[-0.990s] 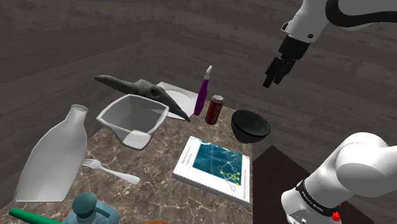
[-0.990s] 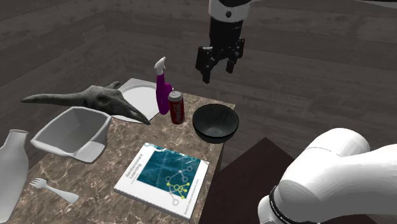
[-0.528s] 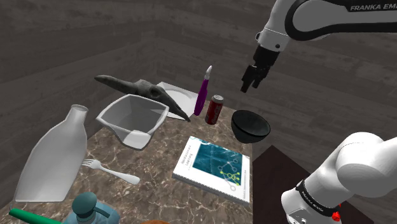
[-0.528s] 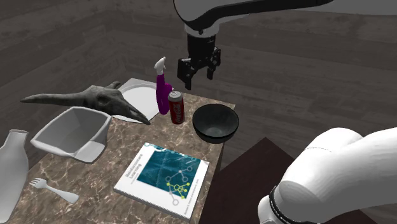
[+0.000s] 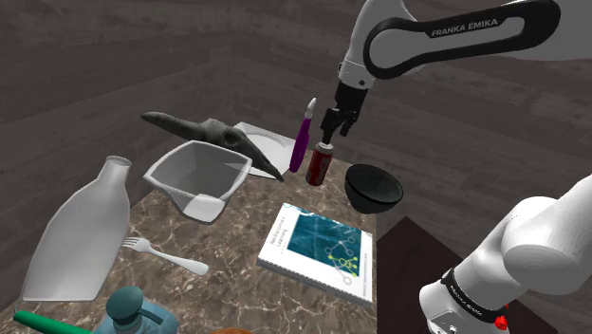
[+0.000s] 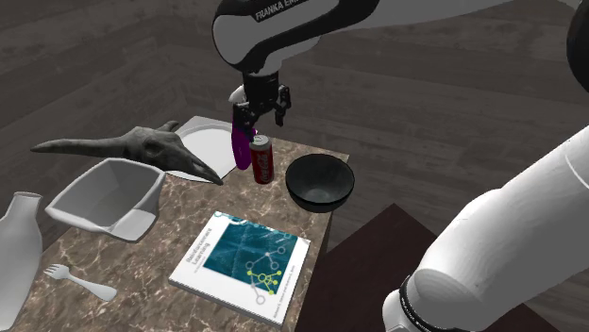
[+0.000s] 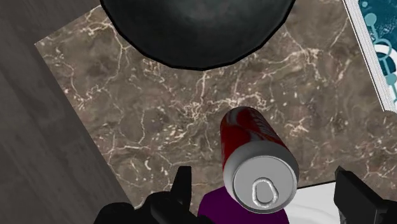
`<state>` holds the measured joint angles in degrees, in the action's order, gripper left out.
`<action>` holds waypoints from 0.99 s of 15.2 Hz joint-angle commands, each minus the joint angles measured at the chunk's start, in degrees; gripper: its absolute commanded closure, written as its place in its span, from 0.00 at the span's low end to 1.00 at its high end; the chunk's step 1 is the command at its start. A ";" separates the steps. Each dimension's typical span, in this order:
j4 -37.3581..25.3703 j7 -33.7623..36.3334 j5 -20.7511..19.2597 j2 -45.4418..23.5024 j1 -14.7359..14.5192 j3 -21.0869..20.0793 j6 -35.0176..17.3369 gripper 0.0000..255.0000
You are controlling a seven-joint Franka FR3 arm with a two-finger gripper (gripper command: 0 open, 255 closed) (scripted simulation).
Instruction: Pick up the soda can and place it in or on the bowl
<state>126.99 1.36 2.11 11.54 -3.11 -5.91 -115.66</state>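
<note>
The red soda can (image 5: 319,163) stood upright on the marble tabletop (image 5: 237,237), near its far edge, its long axis vertical and its silver pull-tab lid facing straight up. Just beside it, on the shoulder view's left, rose a purple bottle (image 5: 301,142) with a white cap. It was close enough that the two could not be told apart as touching or clear. On the can's other side, toward the shoulder view's right and a little nearer the stand, sat the black bowl (image 5: 370,196), near the can but apart from it.

Directly above the can hung the black gripper (image 5: 334,128), pointing down along the can's own axis. In the wrist view the gripper (image 7: 264,197) had its fingers spread wide, and the can (image 7: 257,165) lay between them, roughly centred. Neither finger touched it, so nothing was held. The second exterior view showed the gripper (image 6: 260,121) with its fingertips just over the lid of the can (image 6: 261,158), not yet down around its sides.

The coming move looked to be a straight descent. The likely hazard was the finger on the bottle's (image 6: 242,141) side, which had little room to spare. The bowl (image 6: 321,203) lay a short carry away.
</note>
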 commanded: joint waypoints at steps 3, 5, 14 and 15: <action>-0.94 0.48 -0.47 -4.37 -0.32 -0.60 -3.11 0.00; 0.04 0.52 -0.51 -4.93 -0.33 -0.63 -4.67 0.00; 1.69 0.61 -0.61 -6.07 -0.35 -0.70 -7.44 0.00; 1.69 0.61 -0.61 -6.07 -0.35 -0.70 -7.44 0.00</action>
<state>128.68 1.97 1.50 5.48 -3.46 -6.60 -123.08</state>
